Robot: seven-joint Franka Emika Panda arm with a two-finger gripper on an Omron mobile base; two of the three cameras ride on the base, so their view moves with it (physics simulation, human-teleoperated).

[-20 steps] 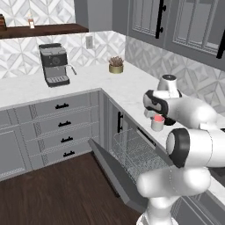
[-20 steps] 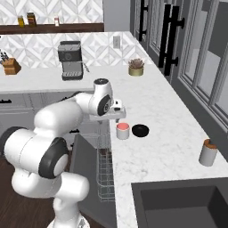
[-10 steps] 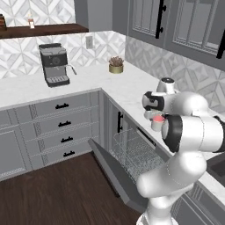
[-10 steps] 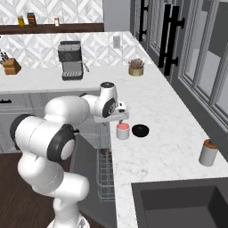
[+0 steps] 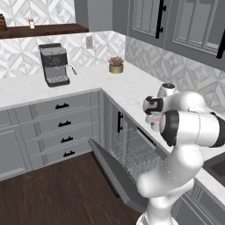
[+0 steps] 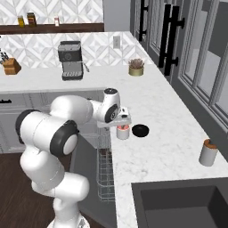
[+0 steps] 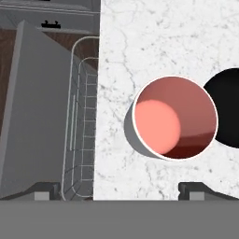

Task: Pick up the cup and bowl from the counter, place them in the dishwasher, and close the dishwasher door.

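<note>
The cup (image 7: 175, 117) stands upright on the counter (image 7: 121, 46), seen from straight above with a pink inside; it also shows in the right base view as the cup (image 6: 123, 132). The black bowl (image 7: 227, 109) lies just beside it, and appears again as the bowl (image 6: 140, 130). My gripper (image 7: 121, 190) hangs open just above the cup, fingers wide apart and nothing between them; the cup sits toward the right finger. From the side the gripper (image 6: 121, 119) is right over the cup. The dishwasher door (image 5: 112, 169) is dropped open, and the wire rack (image 5: 132, 149) is pulled partly out over it.
A brown-capped soap bottle (image 6: 208, 152) stands near the sink (image 6: 178, 205). A coffee machine (image 6: 71, 60) and a potted plant (image 6: 136, 67) sit further back on the counter. The counter edge drops to the rack (image 7: 84, 130) just left of the cup.
The arm has swung the gripper a little right and down, bringing it closer over the cup. The jaws stayed open; cup and bowl have not moved.
</note>
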